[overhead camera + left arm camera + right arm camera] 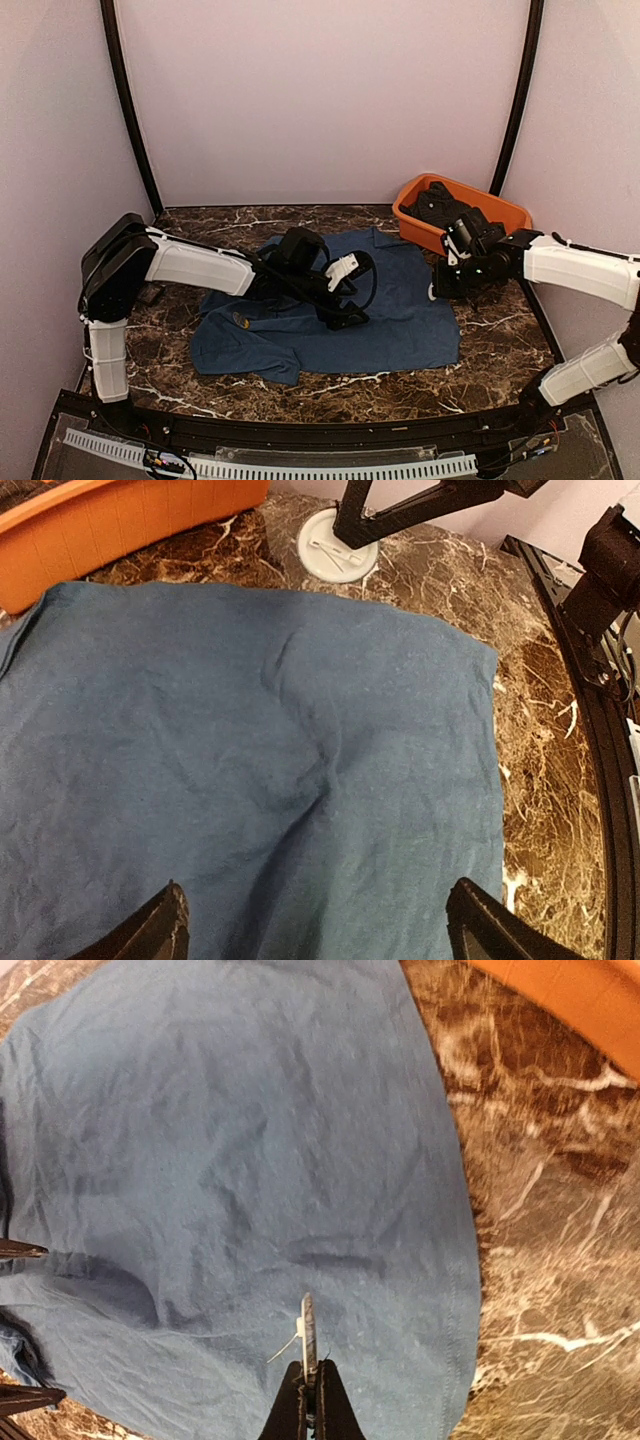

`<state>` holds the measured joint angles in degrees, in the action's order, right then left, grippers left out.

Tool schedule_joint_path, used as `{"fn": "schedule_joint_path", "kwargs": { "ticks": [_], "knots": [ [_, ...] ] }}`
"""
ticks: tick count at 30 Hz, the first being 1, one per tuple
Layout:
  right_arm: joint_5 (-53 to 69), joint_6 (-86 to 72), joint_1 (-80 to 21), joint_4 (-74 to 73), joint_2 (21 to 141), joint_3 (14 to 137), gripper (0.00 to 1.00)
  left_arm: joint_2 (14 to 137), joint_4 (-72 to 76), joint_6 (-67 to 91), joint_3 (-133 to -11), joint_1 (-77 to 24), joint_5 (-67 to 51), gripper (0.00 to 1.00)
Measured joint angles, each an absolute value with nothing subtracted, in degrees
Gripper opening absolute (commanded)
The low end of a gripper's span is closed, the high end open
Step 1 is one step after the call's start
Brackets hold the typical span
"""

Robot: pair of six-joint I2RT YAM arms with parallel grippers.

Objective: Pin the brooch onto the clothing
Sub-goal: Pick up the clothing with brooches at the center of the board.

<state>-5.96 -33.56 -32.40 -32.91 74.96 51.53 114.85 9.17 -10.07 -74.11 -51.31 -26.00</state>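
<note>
Right hand [308,1372] clamped on what looks like a pale round brooch [308,1325], at the right edge of the navy T-shirt [405,325], left hand [320,905] fingers wide apart above its middle, T-shirt spread on the marble counter [500,345], orange tub [505,213] behind its right corner

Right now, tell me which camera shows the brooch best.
The left wrist view: the brooch shows its round white face, pinched by the right gripper. The right wrist view sees only its thin edge; the top view shows just a white speck.
</note>
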Motion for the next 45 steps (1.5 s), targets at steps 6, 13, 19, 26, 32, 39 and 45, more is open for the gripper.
{"fn": "schedule_joint_path", "kwargs": {
  "ticks": [6, 13, 19, 26, 32, 39, 45],
  "knots": [
    [-3.09, -37.23, -32.34, -34.72, 80.86, 52.69, 0.0, 119.02, 9.82, -9.87, -75.83, -52.8, -25.87, 0.84],
    [3.51, -38.7, -32.29, -34.81, 83.26, 53.47, 0.0, 122.28, 10.68, -9.96, -78.67, -54.63, -24.95, 0.76],
    [6.24, -39.11, -32.29, -34.76, 83.29, 55.53, 0.0, 124.25, 10.96, -10.37, -81.41, -54.94, -24.82, 0.62],
    [8.4, -39.55, -32.25, -34.87, 84.14, 57.45, 0.0, 127.9, 9.69, -11.38, -86.74, -54.89, -25.41, 0.54],
    [9.23, -39.79, -32.25, -36.34, 84.49, 58.94, 0.0, 129.47, 7.7, -11.68, -88.16, -54.94, -26.37, 0.46],
    [9.37, -40.03, -32.25, -37.45, 84.66, 60.18, 0.0, 130.56, 5.32, -12.29, -89.84, -54.94, -27.35, 0.24],
    [10.11, -40.4, -32.25, -37.63, 86.98, 60.18, 0.0, 131.33, 5.06, -11.79, -90.02, -54.94, -27.31, 0.04]
  ]
}}
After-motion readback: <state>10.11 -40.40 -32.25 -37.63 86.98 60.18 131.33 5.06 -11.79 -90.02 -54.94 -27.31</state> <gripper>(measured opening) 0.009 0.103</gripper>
